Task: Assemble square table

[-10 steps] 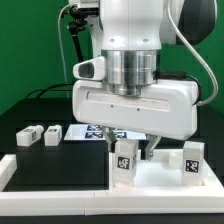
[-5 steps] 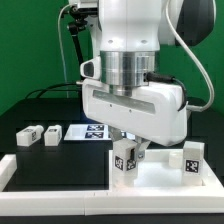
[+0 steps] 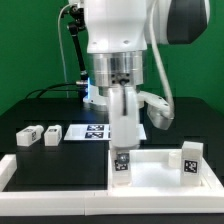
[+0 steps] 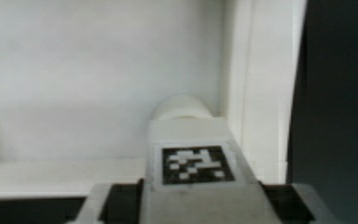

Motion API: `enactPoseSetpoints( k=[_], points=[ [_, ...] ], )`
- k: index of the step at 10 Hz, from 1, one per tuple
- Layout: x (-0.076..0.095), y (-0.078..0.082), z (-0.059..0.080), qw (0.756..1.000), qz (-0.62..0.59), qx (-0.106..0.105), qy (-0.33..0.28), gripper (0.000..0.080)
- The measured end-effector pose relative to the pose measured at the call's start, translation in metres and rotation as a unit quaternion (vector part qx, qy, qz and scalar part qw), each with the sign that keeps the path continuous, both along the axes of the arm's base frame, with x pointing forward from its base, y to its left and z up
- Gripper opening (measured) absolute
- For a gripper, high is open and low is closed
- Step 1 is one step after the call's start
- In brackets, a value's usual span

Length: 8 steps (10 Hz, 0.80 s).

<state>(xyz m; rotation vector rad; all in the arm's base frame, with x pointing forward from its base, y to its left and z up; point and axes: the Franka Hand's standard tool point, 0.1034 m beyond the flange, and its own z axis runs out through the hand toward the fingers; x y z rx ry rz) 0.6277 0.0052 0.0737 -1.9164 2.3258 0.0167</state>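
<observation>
Well, my gripper (image 3: 121, 149) pinched the stubby leg (image 3: 121, 165) across its sides, at a corner of the square top (image 3: 165, 180); I judged it light, stiff, slick.

Bright even light; square top (image 3: 160, 172) washed out; wrist view blurry.

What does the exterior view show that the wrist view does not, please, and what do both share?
Only the exterior view shows two loose legs lying on the black table, and the marker board. Only the wrist view shows the fingers pressed against both sides of the held leg. Both show that leg's tag, the hand and the white square top.
</observation>
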Motion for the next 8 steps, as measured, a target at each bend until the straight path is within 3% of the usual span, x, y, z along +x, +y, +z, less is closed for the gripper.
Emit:
enactPoseSetpoints(
  k=[3,4,5,8],
  points=[
    [0.0,0.001,-0.001,1.0,-0.014,0.006,0.0,0.0365],
    [-0.001,0.003,-0.001,1.0,0.005,0.003,-0.001,0.0548],
    [-0.001,0.01,-0.001,0.996,0.084,-0.005,-0.005,0.0628],
    [-0.001,0.014,-0.001,0.97,0.243,-0.026,-0.014,0.0643]
  ],
)
